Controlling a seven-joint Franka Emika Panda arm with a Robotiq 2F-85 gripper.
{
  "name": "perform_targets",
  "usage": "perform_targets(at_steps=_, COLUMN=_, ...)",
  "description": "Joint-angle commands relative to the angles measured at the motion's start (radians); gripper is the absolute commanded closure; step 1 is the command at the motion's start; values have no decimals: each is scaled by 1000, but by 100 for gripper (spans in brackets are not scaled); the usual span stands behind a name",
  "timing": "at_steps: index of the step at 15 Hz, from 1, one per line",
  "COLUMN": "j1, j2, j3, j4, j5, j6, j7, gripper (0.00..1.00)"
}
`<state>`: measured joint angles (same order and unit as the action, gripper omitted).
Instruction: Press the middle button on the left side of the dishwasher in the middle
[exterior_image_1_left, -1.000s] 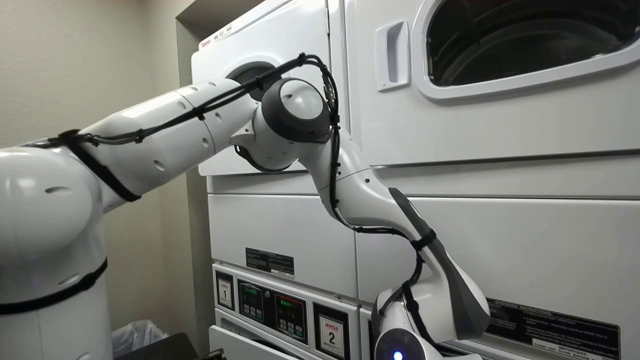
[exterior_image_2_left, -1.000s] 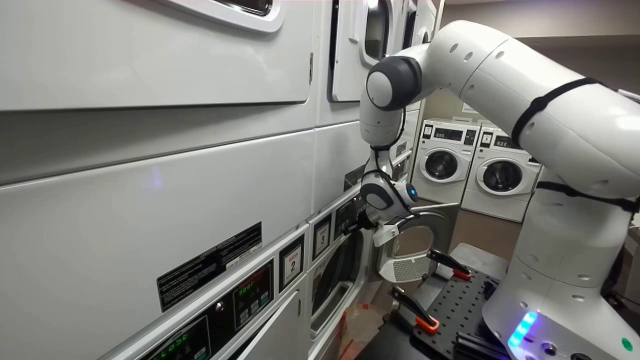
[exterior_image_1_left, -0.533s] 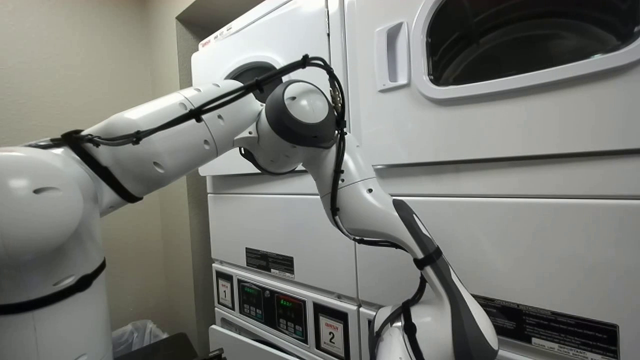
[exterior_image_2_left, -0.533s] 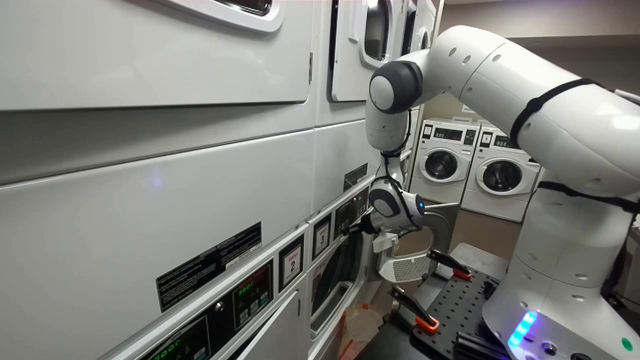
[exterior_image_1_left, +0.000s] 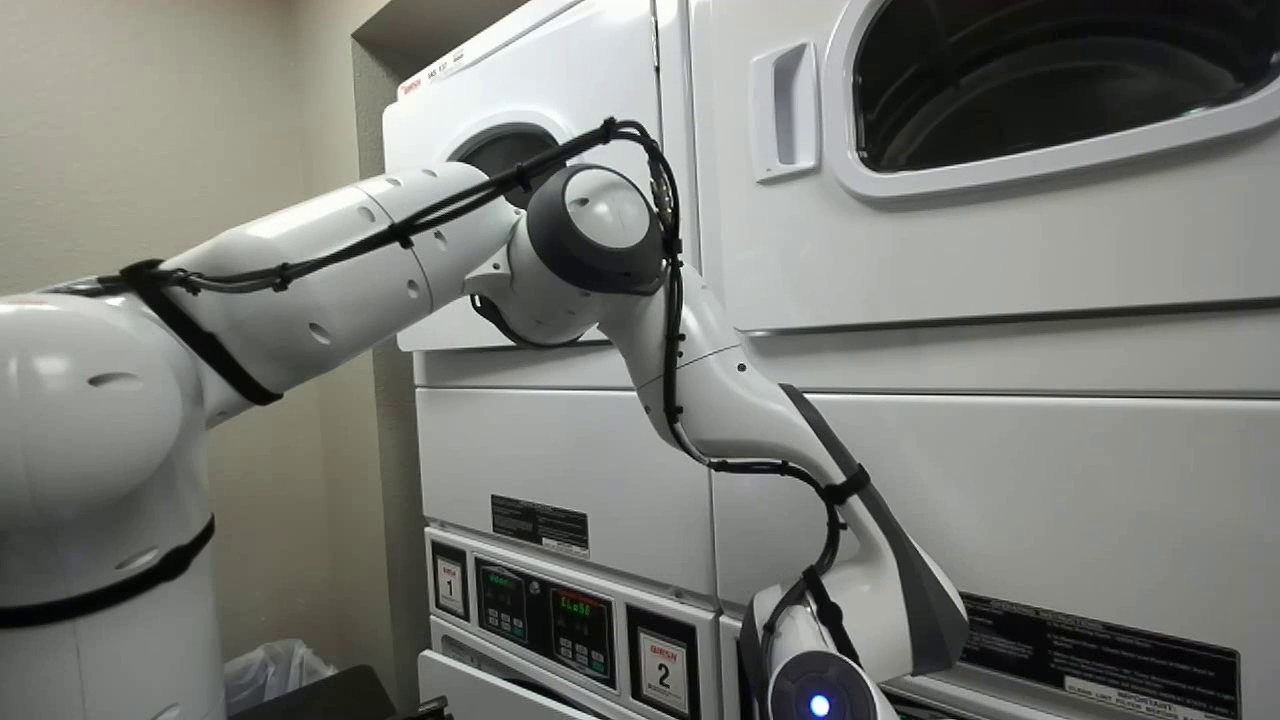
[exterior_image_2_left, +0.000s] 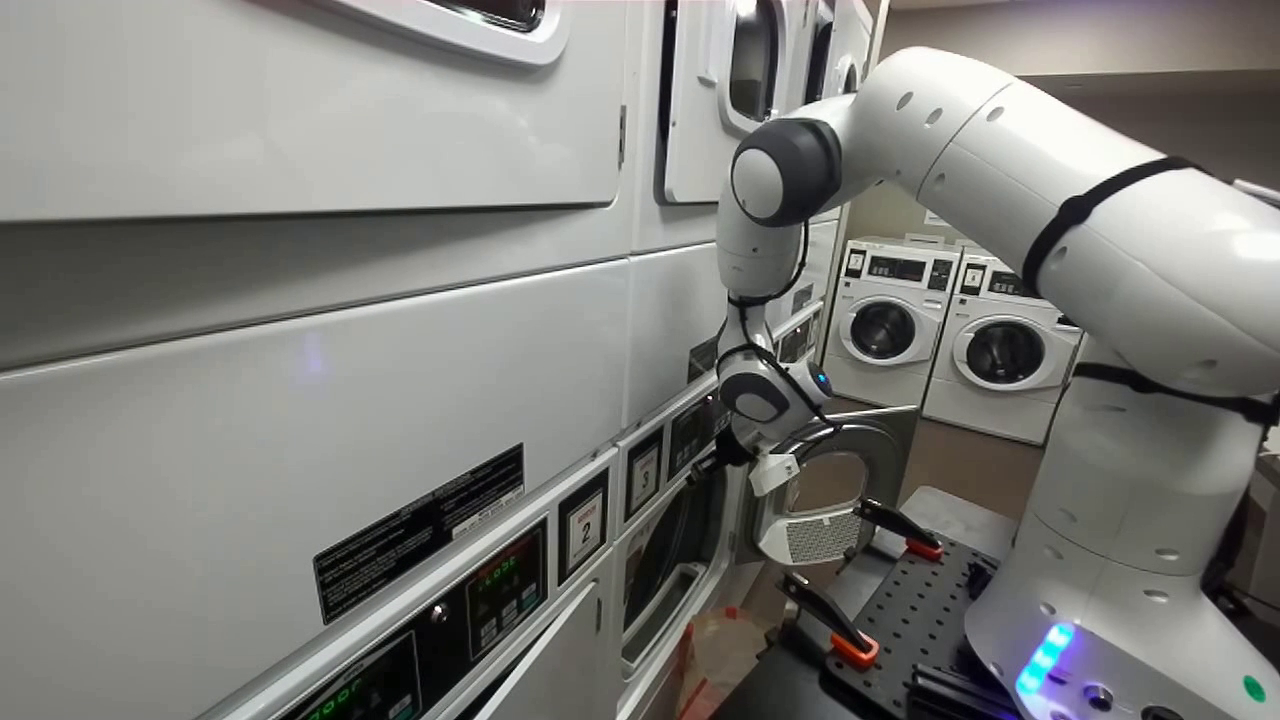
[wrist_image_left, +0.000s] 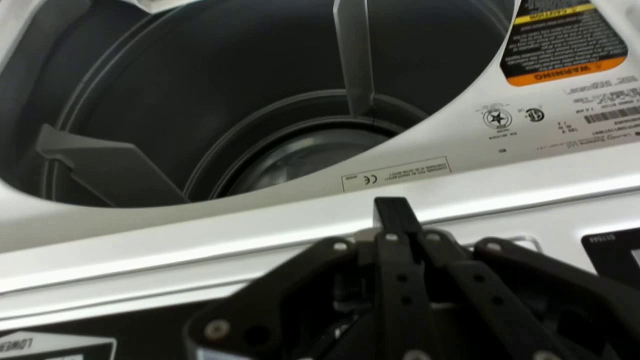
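Pincer (wrist_image_left: 398, 216): closed all the way, holding nothing; can't tell if it touches the front trim (wrist_image_left: 190, 242).
Dishwasher (exterior_image_1_left: 1040, 470): white stacked unit directly before pincer, number 3 plate (exterior_image_2_left: 644, 476) on front.
Lower door (exterior_image_2_left: 885, 460): swung out, drum (wrist_image_left: 280, 55) visible.

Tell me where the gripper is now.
In an exterior view, the gripper is just right of centre, right of the number 3 plate, near the control panel's lower edge. In the wrist view, it sits below the open drum.
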<state>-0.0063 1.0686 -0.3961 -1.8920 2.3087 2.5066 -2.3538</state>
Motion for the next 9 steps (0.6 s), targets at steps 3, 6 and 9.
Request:
perform_targets(at_steps=3, j1=21, j2=-38, j3=6, j4=-18, j5=-278, j6=144, j7=192, gripper=100)
perform_targets(at_steps=6, j1=34, j2=-35, j3=-8, j4=-17, j5=-273, j6=140, j7=174, gripper=100)
perform_targets(at_steps=9, j1=21, j2=-46, j3=-12, j4=0, j5=-97, j6=77, j7=46, gripper=100)
